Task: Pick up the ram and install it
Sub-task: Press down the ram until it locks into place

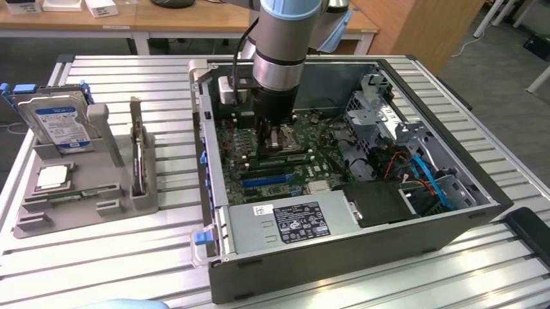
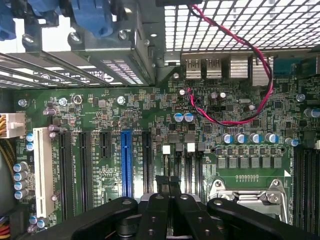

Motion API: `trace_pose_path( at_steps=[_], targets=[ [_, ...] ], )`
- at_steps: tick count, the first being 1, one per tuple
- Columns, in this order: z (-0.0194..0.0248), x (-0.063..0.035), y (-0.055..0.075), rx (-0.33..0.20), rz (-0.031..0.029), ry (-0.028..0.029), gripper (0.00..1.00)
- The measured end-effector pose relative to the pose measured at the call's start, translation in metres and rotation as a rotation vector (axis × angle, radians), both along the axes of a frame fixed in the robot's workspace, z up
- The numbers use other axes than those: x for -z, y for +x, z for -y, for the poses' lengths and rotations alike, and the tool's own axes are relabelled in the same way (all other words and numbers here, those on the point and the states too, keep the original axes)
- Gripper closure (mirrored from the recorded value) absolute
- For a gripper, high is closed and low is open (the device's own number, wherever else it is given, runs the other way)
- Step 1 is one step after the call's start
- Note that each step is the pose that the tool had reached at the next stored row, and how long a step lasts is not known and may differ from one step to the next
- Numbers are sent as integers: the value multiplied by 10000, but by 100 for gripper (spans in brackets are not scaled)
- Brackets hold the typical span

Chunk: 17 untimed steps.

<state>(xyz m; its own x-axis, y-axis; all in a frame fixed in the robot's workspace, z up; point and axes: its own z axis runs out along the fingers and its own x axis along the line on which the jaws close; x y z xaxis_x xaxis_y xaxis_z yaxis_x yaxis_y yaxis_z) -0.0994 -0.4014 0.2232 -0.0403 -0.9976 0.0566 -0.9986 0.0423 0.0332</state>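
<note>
The gripper's [image 2: 170,186] black fingers [image 2: 161,200] are pressed together in the wrist view, with nothing visible between them. Beyond them lies the green motherboard [image 2: 150,125], with its blue expansion slot [image 2: 126,162], a white slot [image 2: 44,175] and the metal frame of the processor socket [image 2: 245,192]. A red-and-black wire [image 2: 265,65] loops past the rear ports.

In the exterior view the arm [image 1: 284,45] reaches down into the open computer case [image 1: 344,264], and the gripper [image 1: 279,136] hangs just above the motherboard near the processor socket. The ram [image 1: 76,194] appears to lie as a narrow green strip in the grey tray [image 1: 142,199] outside the case, at the exterior view's left, well apart from the gripper. The tray also holds an upright hard drive [image 1: 60,125], a square processor chip [image 1: 53,177] and a dark card [image 1: 138,151] standing on edge.
</note>
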Motion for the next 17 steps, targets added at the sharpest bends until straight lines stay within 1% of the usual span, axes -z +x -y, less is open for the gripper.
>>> trace_pose_path(
  at_steps=[10, 13, 17],
  targets=[
    [8, 8, 0, 113, 0, 3, 90],
    [11, 7, 0, 147, -1, 29, 90],
    [11, 8, 1, 149, -1, 33, 90]
  ],
)
